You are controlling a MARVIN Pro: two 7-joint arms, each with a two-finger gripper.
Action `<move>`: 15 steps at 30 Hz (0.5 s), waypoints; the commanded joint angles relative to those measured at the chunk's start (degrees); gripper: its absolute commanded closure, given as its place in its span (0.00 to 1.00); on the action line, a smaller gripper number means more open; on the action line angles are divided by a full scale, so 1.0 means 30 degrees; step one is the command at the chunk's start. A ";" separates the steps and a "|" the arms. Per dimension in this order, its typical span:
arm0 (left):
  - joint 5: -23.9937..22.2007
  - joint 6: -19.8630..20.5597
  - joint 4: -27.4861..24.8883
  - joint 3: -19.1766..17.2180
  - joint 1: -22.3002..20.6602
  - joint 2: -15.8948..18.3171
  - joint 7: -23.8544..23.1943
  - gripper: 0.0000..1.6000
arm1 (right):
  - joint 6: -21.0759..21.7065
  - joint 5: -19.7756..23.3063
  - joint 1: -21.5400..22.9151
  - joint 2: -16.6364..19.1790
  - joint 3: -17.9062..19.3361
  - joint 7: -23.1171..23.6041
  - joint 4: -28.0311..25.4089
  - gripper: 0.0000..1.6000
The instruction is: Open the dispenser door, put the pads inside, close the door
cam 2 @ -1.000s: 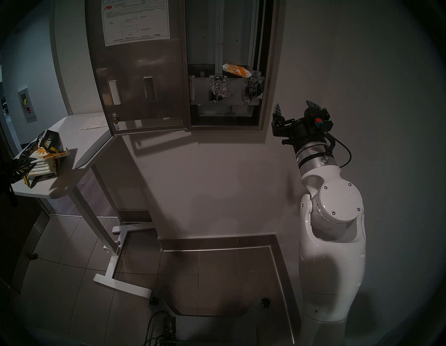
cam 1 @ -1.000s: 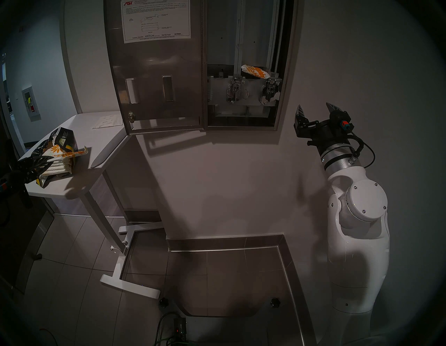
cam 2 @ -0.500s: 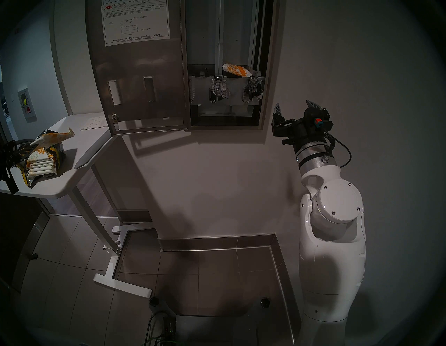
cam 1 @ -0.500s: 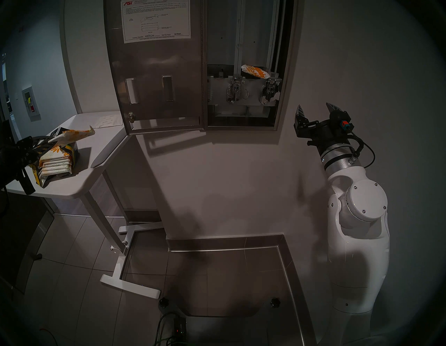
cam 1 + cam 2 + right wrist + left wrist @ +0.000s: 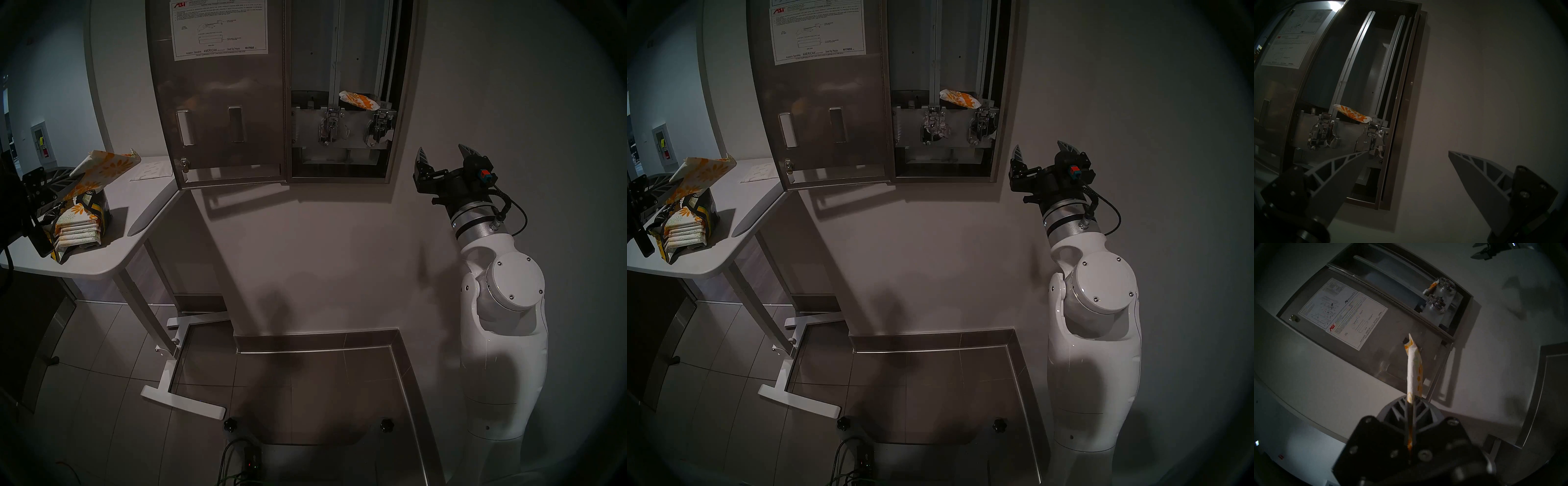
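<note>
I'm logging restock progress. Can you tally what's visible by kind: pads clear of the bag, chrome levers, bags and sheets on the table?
Pads clear of the bag: 2, the held pad in the left gripper and the loaded pad in the dispenser
Chrome levers: 2
Torn bag on the table: 1
White sheet: 1
Total: 6

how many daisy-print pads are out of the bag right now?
2. One pad is clamped in the left claw above the table; one lies inside the open dispenser. The stack in the torn bag is partly hidden, so uncounted.
</note>
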 commanded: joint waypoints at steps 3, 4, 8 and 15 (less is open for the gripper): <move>0.0115 0.1007 -0.0106 -0.0073 -0.0442 0.0421 -0.0100 1.00 | -0.0038 0.0053 0.0129 -0.0030 -0.0021 -0.0007 -0.0225 0.00; 0.0125 0.1033 -0.0107 -0.0073 -0.0455 0.0428 -0.0116 1.00 | -0.0038 0.0054 0.0128 -0.0029 -0.0021 -0.0008 -0.0225 0.00; 0.0176 0.1136 -0.0111 -0.0073 -0.0518 0.0453 -0.0197 1.00 | -0.0038 0.0057 0.0128 -0.0026 -0.0023 -0.0011 -0.0225 0.00; 0.0233 0.1199 -0.0116 -0.0073 -0.0586 0.0462 -0.0285 1.00 | -0.0037 0.0060 0.0127 -0.0022 -0.0024 -0.0015 -0.0226 0.00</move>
